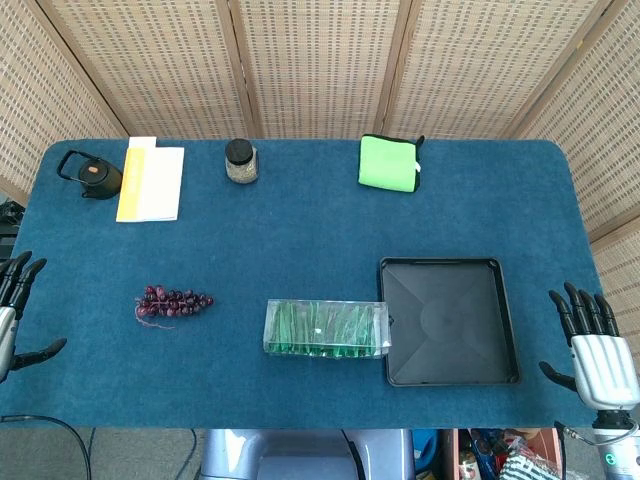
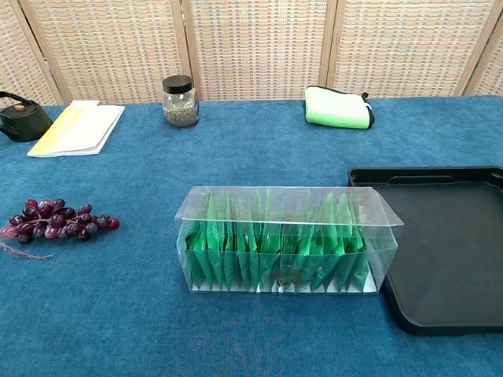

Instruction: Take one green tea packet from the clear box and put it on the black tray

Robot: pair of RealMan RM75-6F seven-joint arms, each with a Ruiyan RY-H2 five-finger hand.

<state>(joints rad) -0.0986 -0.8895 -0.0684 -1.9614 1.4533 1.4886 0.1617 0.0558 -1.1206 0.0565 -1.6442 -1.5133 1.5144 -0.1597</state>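
Left hand: the left hand (image 1: 14, 300) sits at the left edge of the table (image 1: 300, 250), fingers spread, holding nothing.
Right hand: the right hand (image 1: 598, 350) sits off the near right corner, fingers spread and pointing away, holding nothing.
Tray: the black tray (image 1: 449, 320) lies near the right hand on the near right part of the table, with nothing in it.
Box: the clear box (image 2: 287, 236) lies just left of the tray, touching or nearly touching its left rim.
Packets: green tea packets (image 2: 275, 247) stand upright in a packed row inside the box, filling it end to end.
Grapes: a bunch of dark grapes (image 1: 172, 302) lies left of the box, well apart.
Far edge: a black teapot (image 1: 92, 176), a yellow and white booklet (image 1: 150, 180), a dark-lidded jar (image 2: 180, 101) holding something brownish, and a green cloth (image 1: 390, 163).
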